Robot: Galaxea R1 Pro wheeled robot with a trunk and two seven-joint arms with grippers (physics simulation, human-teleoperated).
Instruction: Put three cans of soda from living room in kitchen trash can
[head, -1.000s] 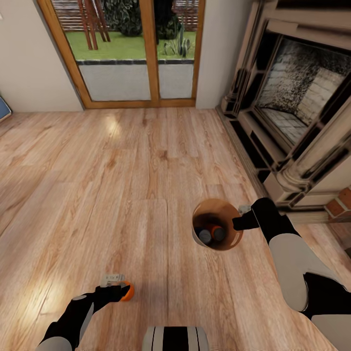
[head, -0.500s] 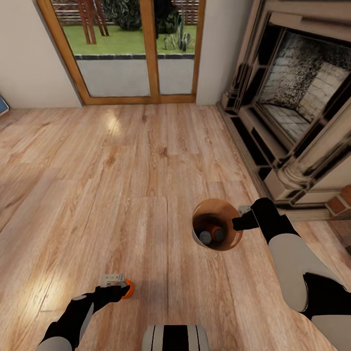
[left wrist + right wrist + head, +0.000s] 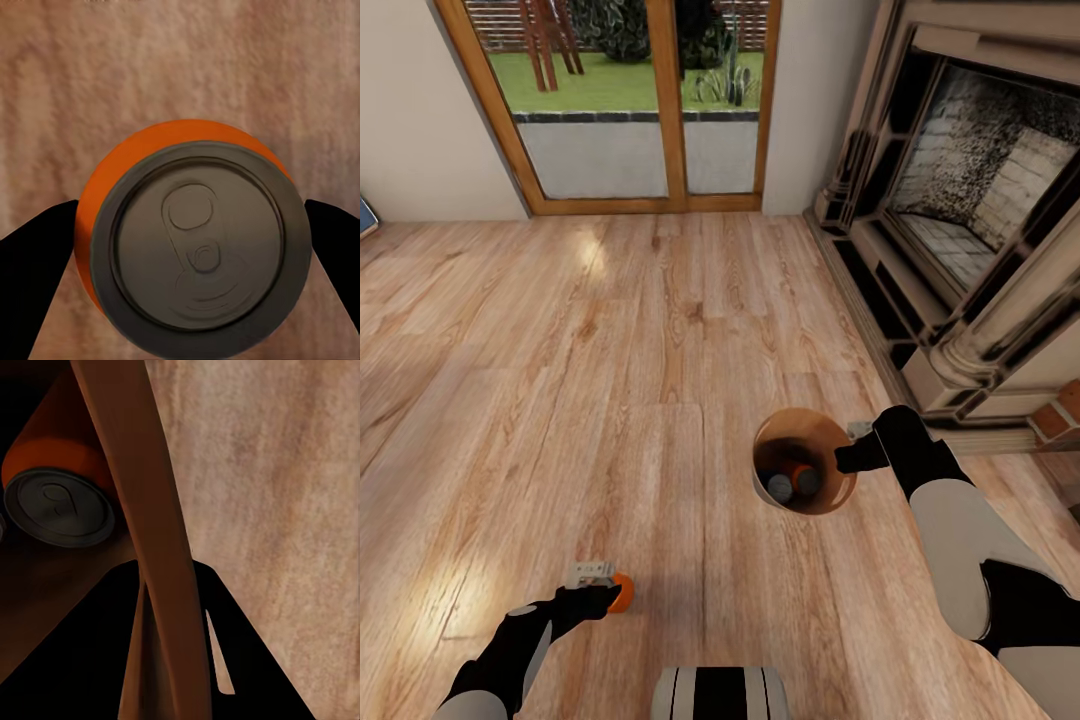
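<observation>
The tash can (image 3: 812,432), a round bin with a tan-brown inside, hangs just above the wood floor by the fireplace. My right gripper (image 3: 848,456) is shut on its rim, one finger (image 3: 247,660) on each side of the wall (image 3: 142,495). Two cans of soda lie inside: an orange one (image 3: 806,479) (image 3: 64,495) and a darker one (image 3: 780,488). Low at the left, my left gripper (image 3: 615,596) is shut on a third, orange can (image 3: 622,592) with a grey top (image 3: 199,247), a black finger (image 3: 37,244) against each side of it.
Wood-framed glass doors (image 3: 630,110) stand straight ahead in the far wall. The ornate fireplace surround (image 3: 960,250) with its stepped base runs along the right, close to my right arm. Open wood floor (image 3: 610,350) lies between me and the doors.
The whole picture has slid slightly, so the camera has perhaps tilted a little. Both grippers keep the same holds and places relative to me.
</observation>
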